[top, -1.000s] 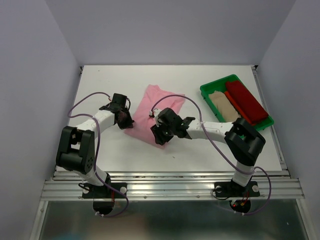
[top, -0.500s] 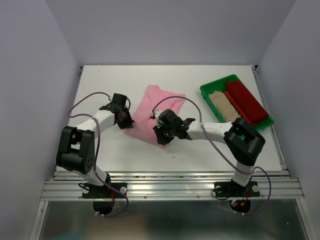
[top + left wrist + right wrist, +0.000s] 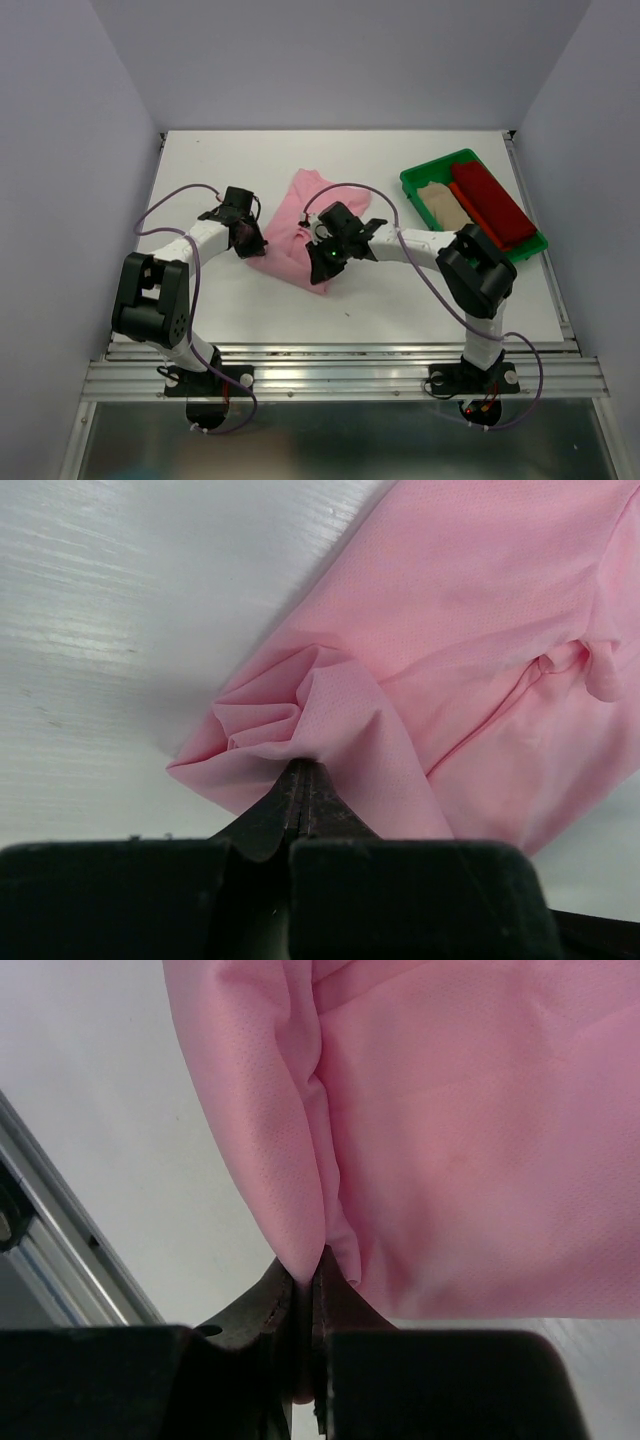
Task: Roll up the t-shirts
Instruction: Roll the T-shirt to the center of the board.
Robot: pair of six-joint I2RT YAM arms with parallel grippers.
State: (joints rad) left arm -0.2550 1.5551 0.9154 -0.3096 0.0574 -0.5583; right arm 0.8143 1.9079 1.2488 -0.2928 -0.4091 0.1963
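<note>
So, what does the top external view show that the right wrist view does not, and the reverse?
Only the top external view shows the left gripper at the left edge of the pink t-shirt. It also shows the green tray holding a beige shirt and a dark red shirt.

Only the right wrist view shows, close up, the right gripper pinched shut on a fold of the pink cloth.

Both show the pink t-shirt lying on the white table, with the right gripper at its near edge.
</note>
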